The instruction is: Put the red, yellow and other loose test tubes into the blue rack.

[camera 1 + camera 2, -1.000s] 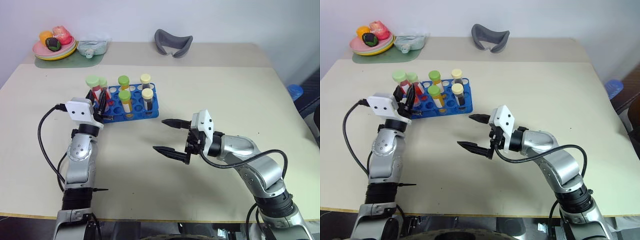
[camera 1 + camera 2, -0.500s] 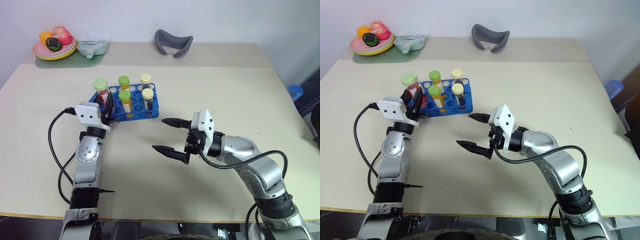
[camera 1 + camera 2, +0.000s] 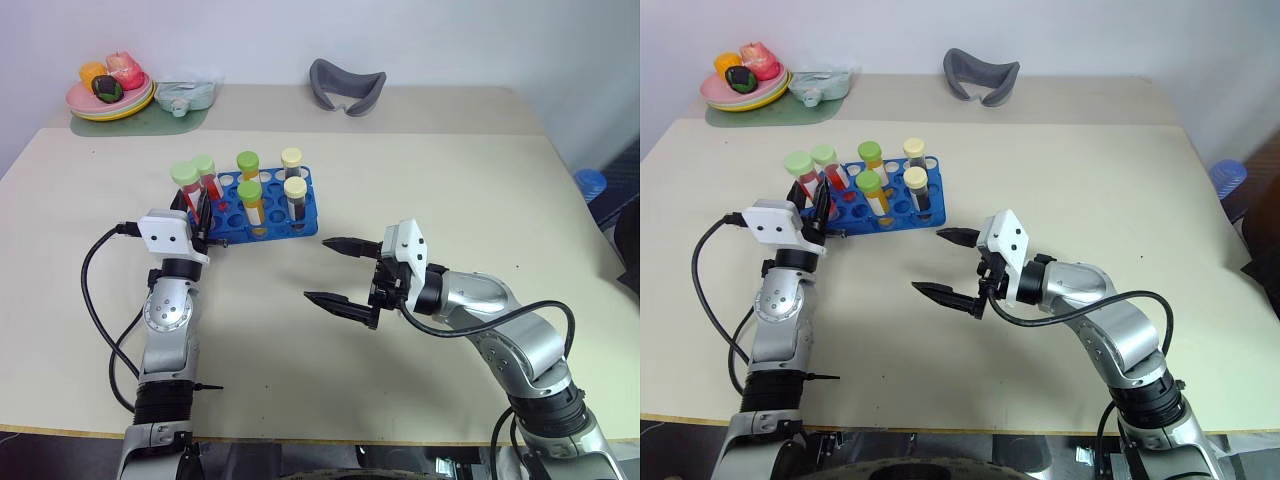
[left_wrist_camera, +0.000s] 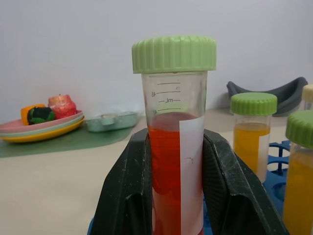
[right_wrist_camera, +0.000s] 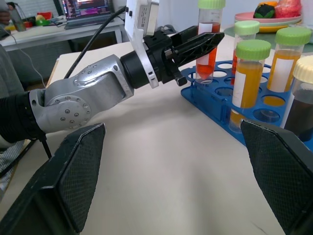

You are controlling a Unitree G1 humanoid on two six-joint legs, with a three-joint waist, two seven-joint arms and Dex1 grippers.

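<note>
My left gripper (image 3: 196, 205) is shut on a red test tube (image 4: 172, 166) with a green cap (image 3: 184, 173), held upright at the left end of the blue rack (image 3: 272, 229). I cannot tell whether its lower end sits in a hole. The black fingers (image 4: 126, 196) clamp the tube on both sides. In the rack stand another red tube (image 3: 205, 168), two yellow tubes (image 3: 251, 197) and two dark tubes with pale caps (image 3: 295, 192). My right gripper (image 3: 321, 270) hangs open and empty over the table to the right of the rack, pointing left.
A plate of toy fruit (image 3: 110, 92) and a pale green dish (image 3: 186, 95) sit on a green mat at the far left corner. A grey curved piece (image 3: 346, 85) lies at the far middle. A blue object (image 3: 590, 182) shows beyond the table's right edge.
The left gripper with the red tube swung a little to the right along the rack, then back to the rack's left end. The right gripper has stayed still and open.
</note>
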